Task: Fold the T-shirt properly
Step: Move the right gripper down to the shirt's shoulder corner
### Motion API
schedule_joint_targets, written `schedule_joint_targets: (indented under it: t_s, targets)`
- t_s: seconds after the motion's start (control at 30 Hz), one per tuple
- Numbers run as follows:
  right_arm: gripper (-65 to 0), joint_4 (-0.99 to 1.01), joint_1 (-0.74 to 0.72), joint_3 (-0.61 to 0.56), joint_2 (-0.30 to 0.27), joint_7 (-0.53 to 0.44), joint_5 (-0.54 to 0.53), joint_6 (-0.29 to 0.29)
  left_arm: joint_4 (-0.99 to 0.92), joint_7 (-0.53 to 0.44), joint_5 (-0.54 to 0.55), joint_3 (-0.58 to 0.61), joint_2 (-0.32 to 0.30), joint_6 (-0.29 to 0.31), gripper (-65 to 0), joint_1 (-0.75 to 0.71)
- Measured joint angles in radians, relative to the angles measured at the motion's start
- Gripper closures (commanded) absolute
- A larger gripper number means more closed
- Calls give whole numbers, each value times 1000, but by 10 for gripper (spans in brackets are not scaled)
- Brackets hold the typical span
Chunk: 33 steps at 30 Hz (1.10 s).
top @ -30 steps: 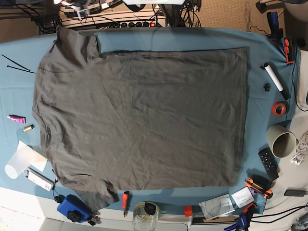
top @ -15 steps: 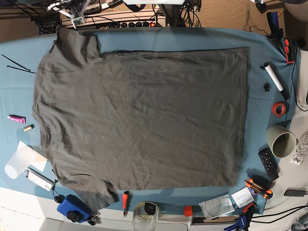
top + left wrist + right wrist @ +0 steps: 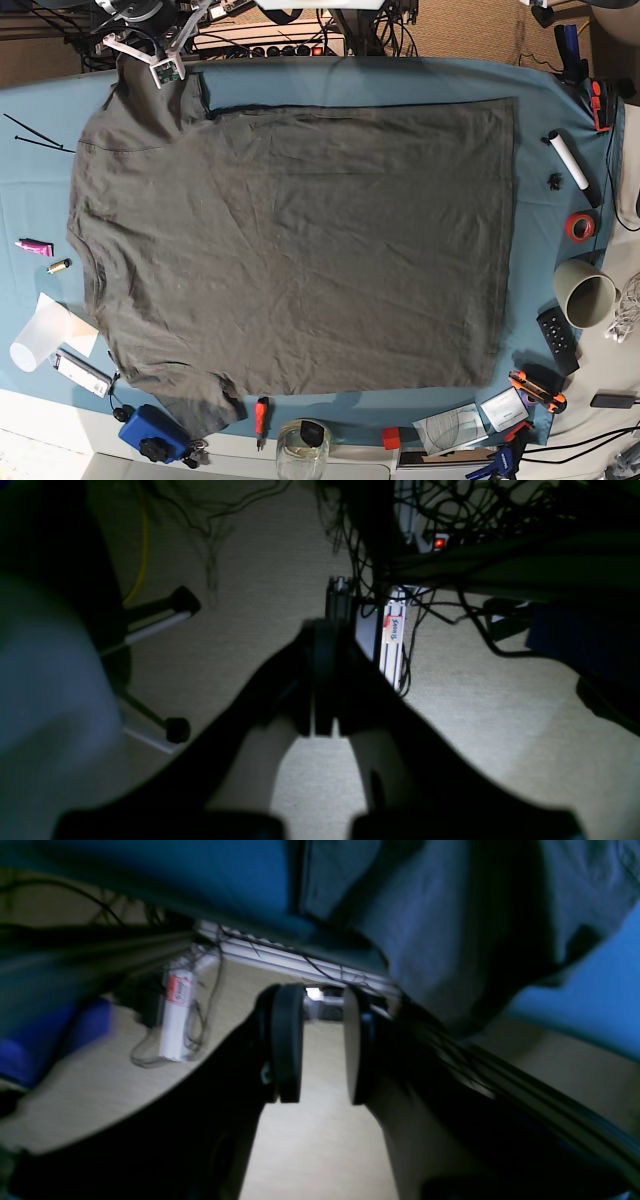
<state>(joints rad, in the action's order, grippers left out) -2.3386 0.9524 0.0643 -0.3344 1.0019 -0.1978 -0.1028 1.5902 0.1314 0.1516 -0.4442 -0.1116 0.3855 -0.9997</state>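
Observation:
The dark olive-grey T-shirt lies spread flat on the blue-teal table cloth, neck side to the left and hem to the right. My right gripper is at the table's far left corner, over the far sleeve. In the right wrist view it is open by a narrow gap and empty, beyond the table edge, with the sleeve just up and right of it. My left gripper shows in the left wrist view and at the top right edge of the base view. It is shut and empty over the floor.
Along the right edge lie a white roll, red tape, a grey cup and a remote. At the near edge are a blue device, a screwdriver and a glass jar. Cables and a power strip lie on the floor.
My right arm has moved from behind the table's far edge up and toward the far sleeve. The T-shirt has not moved.

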Motion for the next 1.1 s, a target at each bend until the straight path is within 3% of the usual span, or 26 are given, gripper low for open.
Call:
schedule_joint_targets:
  t_s: [0.07,0.23,0.47,0.63,0.7,0.83,0.9,1.1]
  targets:
    - [-151,0,0,39,2,-4,-90,-13,0,0,0,0,0,33,0,0]
    - [-151,0,0,231,23,-27,-103,-51,0,0,0,0,-2,78,0,6]
    - [-151,-1,0,558,23,-61,-298,-156,0,-12,0,0,-3,80,0,9]
    - [-151,-2,-53,703,25,-64,-409,-209,0,-12,0,0,-3,80,0,9]
    - [-151,92,-115,748,24,-86,-509,-261,0,-12,0,0,-3,80,0,9]
    - [-151,355,-226,803,23,71,-697,-393,0,-13,2,-1,-4,80,0,9]
    - [-151,446,-259,817,22,116,-797,-400,0,-12,3,1,0,84,0,8]
    - [-151,521,-284,873,22,139,-798,-399,0,-12,3,-1,-2,83,0,8]
